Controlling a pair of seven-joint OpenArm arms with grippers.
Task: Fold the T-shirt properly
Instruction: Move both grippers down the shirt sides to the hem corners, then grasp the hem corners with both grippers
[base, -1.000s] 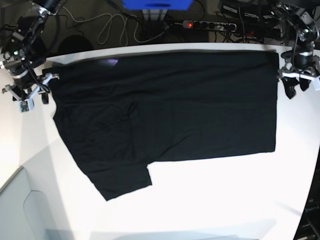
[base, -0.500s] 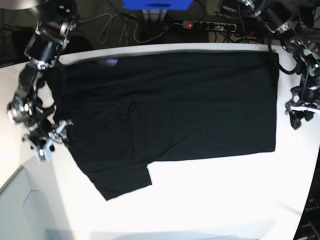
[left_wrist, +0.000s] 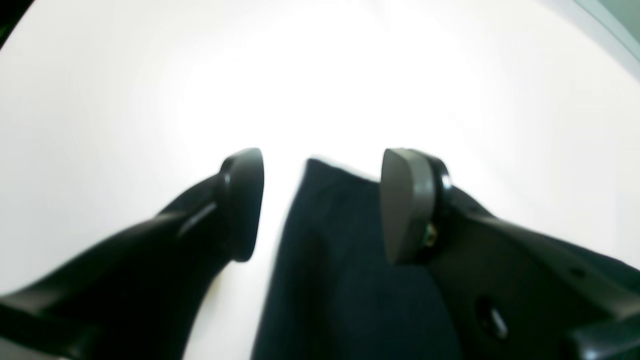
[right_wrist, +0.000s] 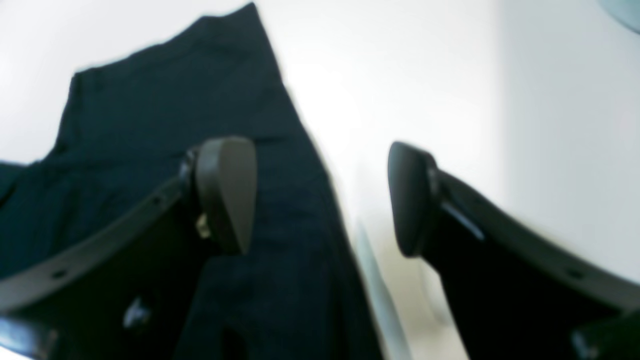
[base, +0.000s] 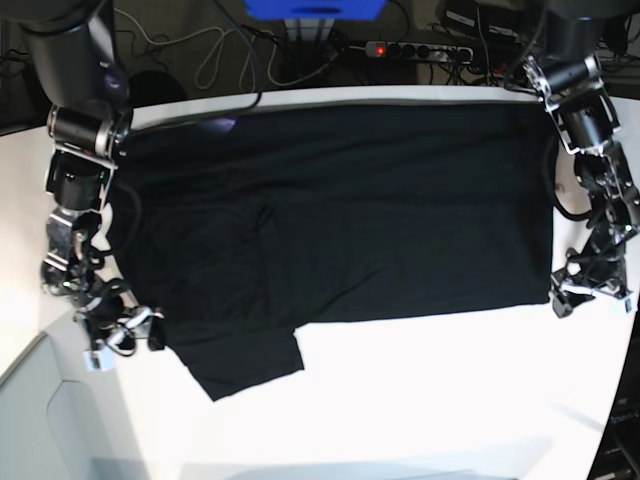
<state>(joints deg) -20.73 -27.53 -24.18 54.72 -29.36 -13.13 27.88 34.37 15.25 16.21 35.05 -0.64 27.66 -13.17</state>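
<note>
With both claws parted wide and gripping nothing, we judge ourselves to be lining up for a fold. Our left gripper (left_wrist: 322, 205) straddles the near corner of the black T-shirt (base: 400, 240), while our right gripper (right_wrist: 322, 197) hangs across its side edge. The shirt lies spread on the white tabletop (base: 450, 400), one sleeve jutting towards the near side. Next we should lower, pinch both edges and lift together, lest the cloth bunch. Of the room, little shows.
</note>
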